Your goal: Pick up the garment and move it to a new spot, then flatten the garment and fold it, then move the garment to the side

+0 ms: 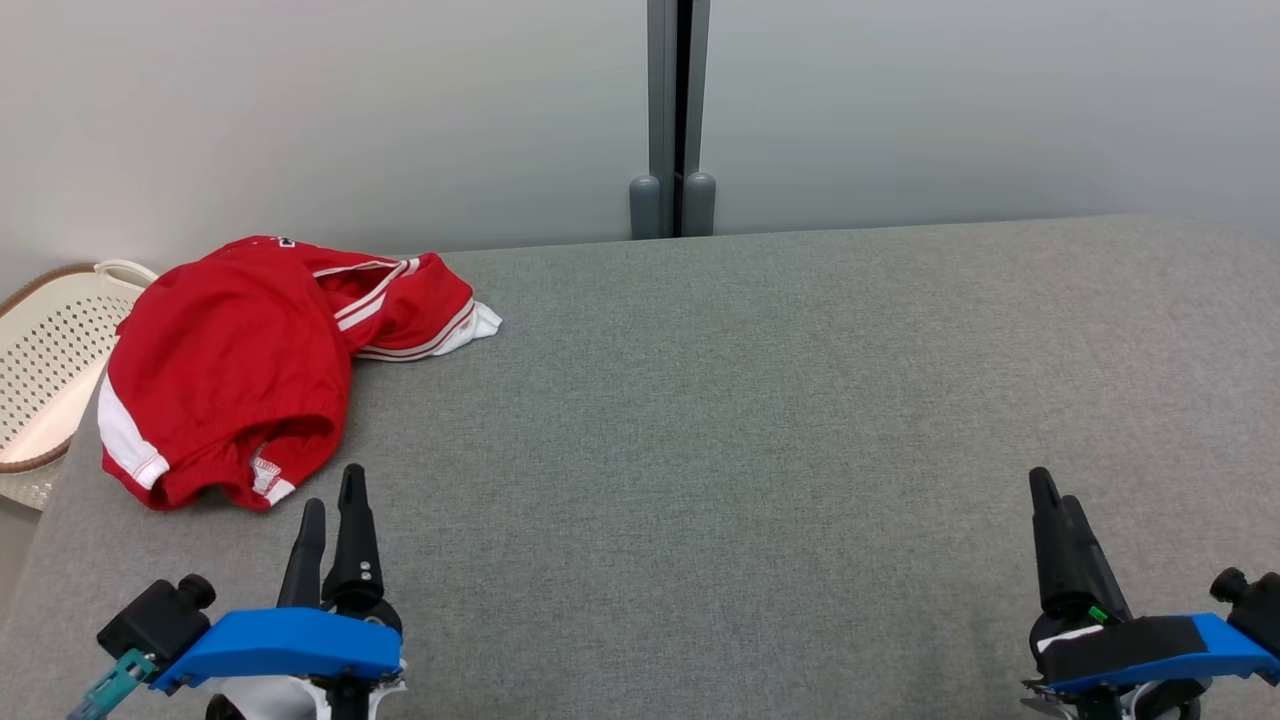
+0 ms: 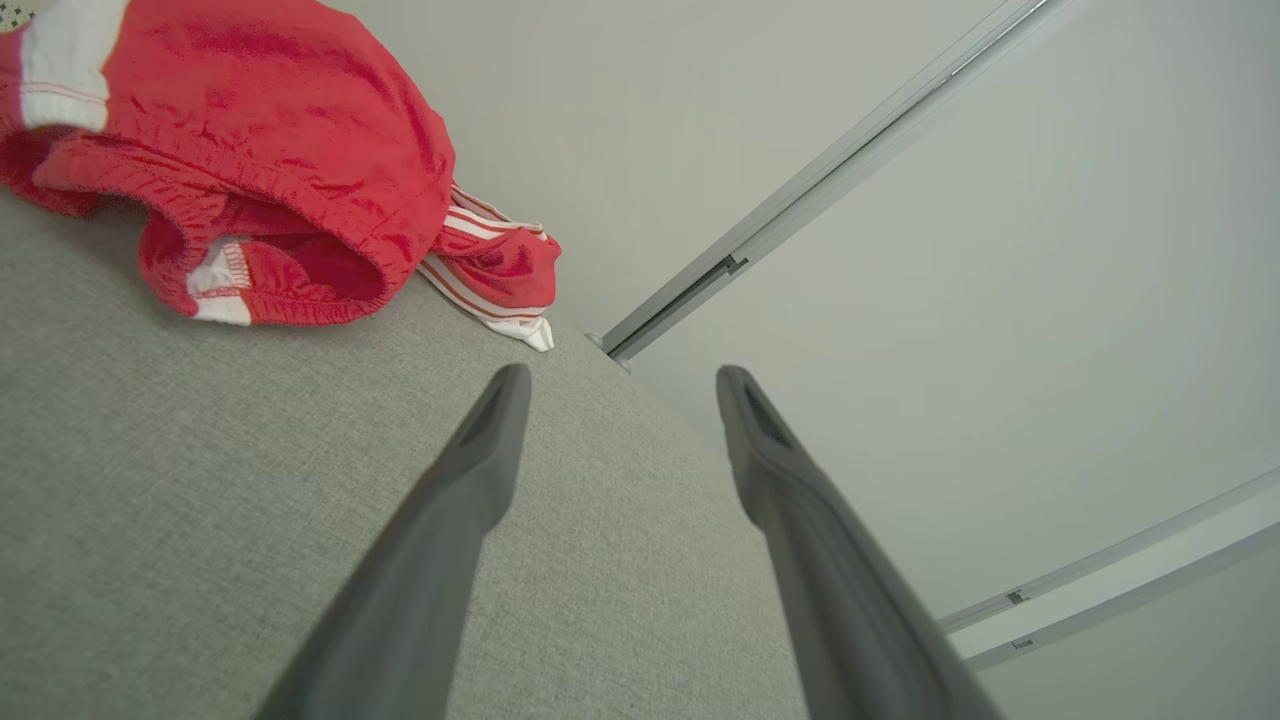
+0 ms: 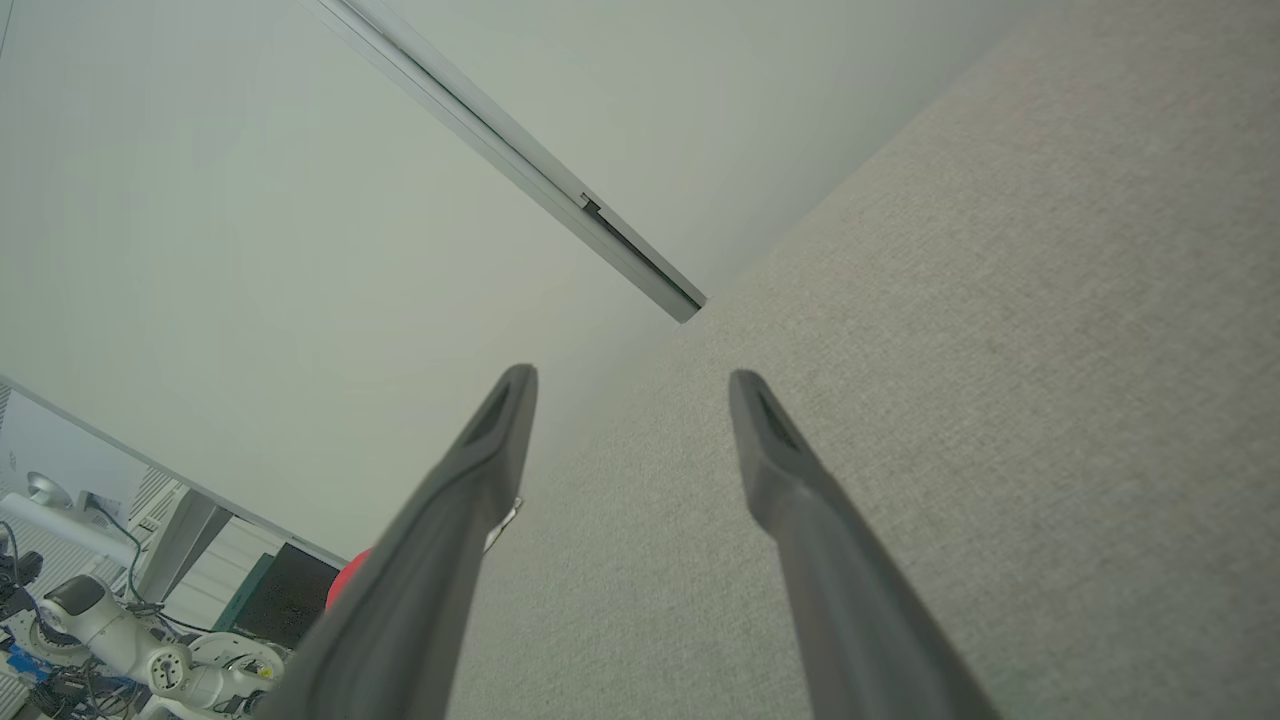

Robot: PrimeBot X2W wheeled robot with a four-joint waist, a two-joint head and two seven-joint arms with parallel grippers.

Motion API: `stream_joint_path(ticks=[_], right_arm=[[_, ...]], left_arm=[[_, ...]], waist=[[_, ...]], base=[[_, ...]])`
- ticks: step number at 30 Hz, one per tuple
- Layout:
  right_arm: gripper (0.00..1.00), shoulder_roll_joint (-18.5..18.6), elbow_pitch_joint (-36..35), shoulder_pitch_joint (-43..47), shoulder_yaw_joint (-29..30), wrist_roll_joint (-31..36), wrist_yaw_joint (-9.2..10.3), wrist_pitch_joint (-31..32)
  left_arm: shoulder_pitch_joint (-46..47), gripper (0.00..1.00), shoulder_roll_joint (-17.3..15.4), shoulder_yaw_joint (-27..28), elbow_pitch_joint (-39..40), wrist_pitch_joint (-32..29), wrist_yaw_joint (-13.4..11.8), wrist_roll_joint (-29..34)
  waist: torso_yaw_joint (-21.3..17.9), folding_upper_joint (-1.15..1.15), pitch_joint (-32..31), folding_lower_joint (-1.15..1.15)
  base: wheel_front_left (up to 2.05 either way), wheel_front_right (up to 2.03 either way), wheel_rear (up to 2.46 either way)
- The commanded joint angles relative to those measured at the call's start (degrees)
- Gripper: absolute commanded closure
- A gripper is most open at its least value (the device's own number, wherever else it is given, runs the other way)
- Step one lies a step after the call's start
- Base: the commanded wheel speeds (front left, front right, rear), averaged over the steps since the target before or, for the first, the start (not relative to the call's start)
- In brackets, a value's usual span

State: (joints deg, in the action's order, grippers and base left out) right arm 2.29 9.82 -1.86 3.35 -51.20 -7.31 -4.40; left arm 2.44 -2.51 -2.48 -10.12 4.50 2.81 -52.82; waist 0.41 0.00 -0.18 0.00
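We see the garment [image 1: 240,370] as a crumpled heap at the far left corner of the grey fabric surface [image 1: 700,420], with its left side reaching the edge of that surface, just beside a white perforated basket [image 1: 50,360]. The cloth is bright red, with thin white stripes along one folded part and broader white panels at the sides. One small white end points toward the middle of the surface. Its near hem is gathered like elastic and curls open, so we look into a shadowed red hollow. The left gripper [image 1: 333,490] is near this hem but apart from it, and its fingers point up toward the cloth. In the left wrist view its jaws are spread with nothing between them. The right gripper [image 1: 1055,488] is well apart from the garment, at the lower right over bare fabric. Its jaws are also parted and empty.
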Motion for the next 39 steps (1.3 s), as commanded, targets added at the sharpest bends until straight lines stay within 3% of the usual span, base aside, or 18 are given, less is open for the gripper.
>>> stream_joint_path(ticks=[1,14,39], right_arm=[[0.0,0.4,-1.0,0.1,-0.3,1.8,-0.14,-0.6],[0.0,0.5,0.4,0.3,-2.4,12.9,-0.16,-2.8],[0.0,0.6,0.9,1.1,-3.2,29.7,-0.18,-6.5]], left_arm=[[1.1,0.0,-0.4,-0.3,0.8,0.5,-0.2,2.2],[0.2,0.0,-0.4,-3.1,-1.2,2.8,-1.6,15.9],[0.9,0.0,-0.4,-6.6,-5.9,6.4,-4.7,26.7]], waist=[[0.0,0.0,0.0,0.0],[-0.1,0.0,-0.5,0.0],[-0.2,0.0,-1.3,0.0]], base=[[0.0,0.0,0.0],[0.0,0.0,0.0],[0.0,0.0,0.0]])
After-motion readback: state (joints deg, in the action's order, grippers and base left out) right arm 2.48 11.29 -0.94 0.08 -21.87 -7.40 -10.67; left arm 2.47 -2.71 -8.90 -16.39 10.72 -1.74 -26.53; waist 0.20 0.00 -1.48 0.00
